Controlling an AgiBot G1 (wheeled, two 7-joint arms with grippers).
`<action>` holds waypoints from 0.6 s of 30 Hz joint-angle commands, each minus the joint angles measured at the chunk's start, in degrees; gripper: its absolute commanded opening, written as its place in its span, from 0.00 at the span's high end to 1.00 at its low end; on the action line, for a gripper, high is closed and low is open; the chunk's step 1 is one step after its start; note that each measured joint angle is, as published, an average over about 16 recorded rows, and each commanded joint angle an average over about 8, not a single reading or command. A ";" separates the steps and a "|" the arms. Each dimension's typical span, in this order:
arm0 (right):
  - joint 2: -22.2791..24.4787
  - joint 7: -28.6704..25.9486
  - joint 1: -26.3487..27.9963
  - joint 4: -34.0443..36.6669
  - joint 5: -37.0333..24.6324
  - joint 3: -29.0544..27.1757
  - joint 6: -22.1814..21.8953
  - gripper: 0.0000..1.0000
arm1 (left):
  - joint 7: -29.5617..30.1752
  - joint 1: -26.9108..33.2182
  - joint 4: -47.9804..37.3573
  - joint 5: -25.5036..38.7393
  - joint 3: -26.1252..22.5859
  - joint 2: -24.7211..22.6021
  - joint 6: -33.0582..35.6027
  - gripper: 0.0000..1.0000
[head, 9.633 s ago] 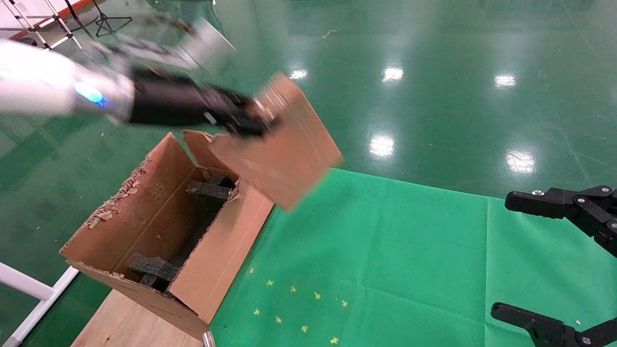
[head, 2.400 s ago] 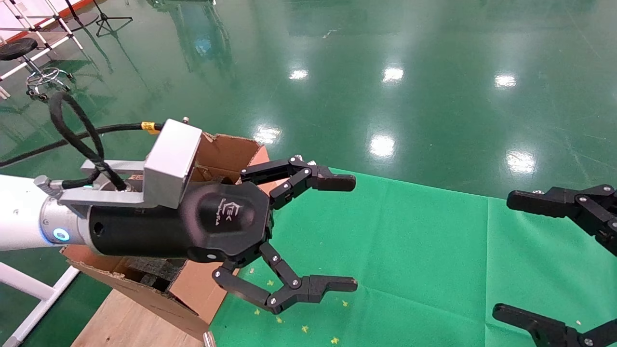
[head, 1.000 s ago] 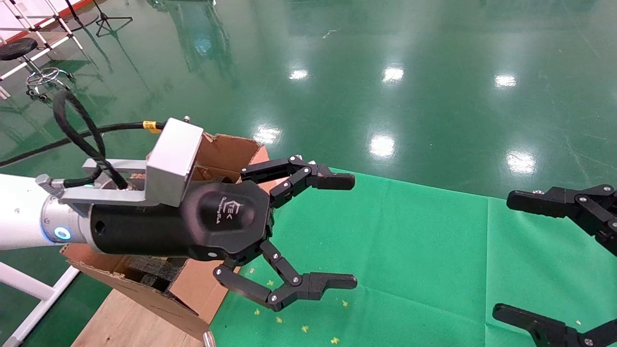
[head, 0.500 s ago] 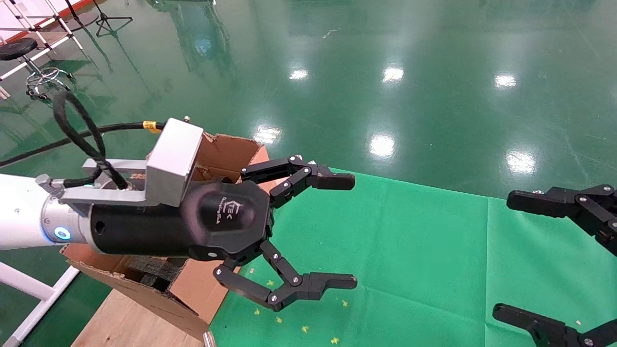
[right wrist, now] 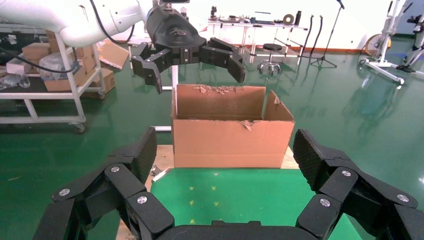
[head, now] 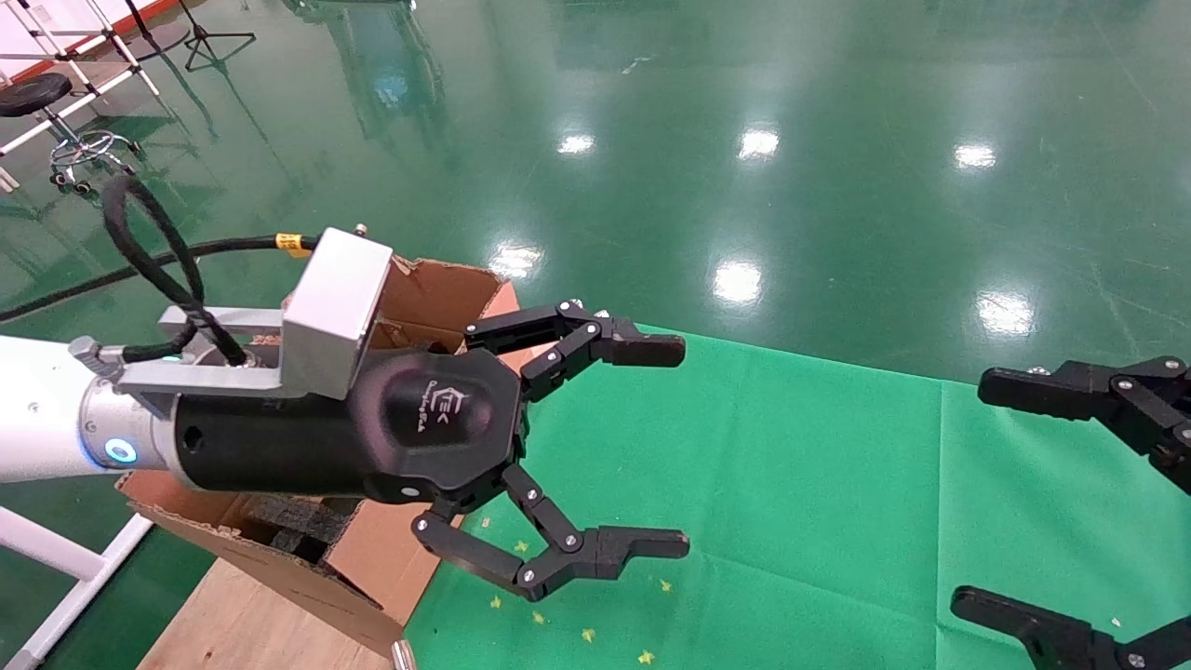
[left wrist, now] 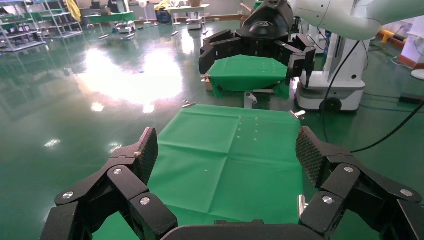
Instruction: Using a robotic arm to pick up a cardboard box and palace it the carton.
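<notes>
Green cloth-covered surface (head: 791, 484) on a glossy green floor (head: 837, 140), large torn-edged brown corrugated carton (head: 372, 558) at its left edge, long axis running away from the robot, left end effector (head: 651, 447) spread wide and empty above it, right end effector (head: 1042, 502) released at right, small cardboard box not visible.

1. My left arm (head: 37, 409) is white, ending in a silver wrist with a blue light ring.
2. A silver camera block (head: 335, 312) and looped black cable (head: 149, 256) sit on it.
3. My left gripper (head: 651, 447) is black, with jointed, screw-studded fingers (head: 642, 351).
4. My right gripper (head: 1042, 502) is all black.
</notes>
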State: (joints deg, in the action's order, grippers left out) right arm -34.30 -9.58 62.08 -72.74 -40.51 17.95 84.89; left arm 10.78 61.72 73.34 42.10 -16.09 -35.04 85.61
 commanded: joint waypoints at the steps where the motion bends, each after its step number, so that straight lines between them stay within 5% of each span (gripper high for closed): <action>1: 0.00 0.00 0.00 0.00 0.00 0.00 0.00 0.00 | 0.00 0.00 0.00 0.00 0.00 0.00 0.00 0.00; 18: 0.00 0.00 0.00 0.00 0.00 0.00 0.00 0.00 | 0.00 0.00 0.00 0.00 0.00 0.00 0.00 0.00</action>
State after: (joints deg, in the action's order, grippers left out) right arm -34.30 -9.58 62.08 -72.74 -40.51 17.95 84.89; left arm 10.78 61.72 73.34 42.10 -16.09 -35.04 85.61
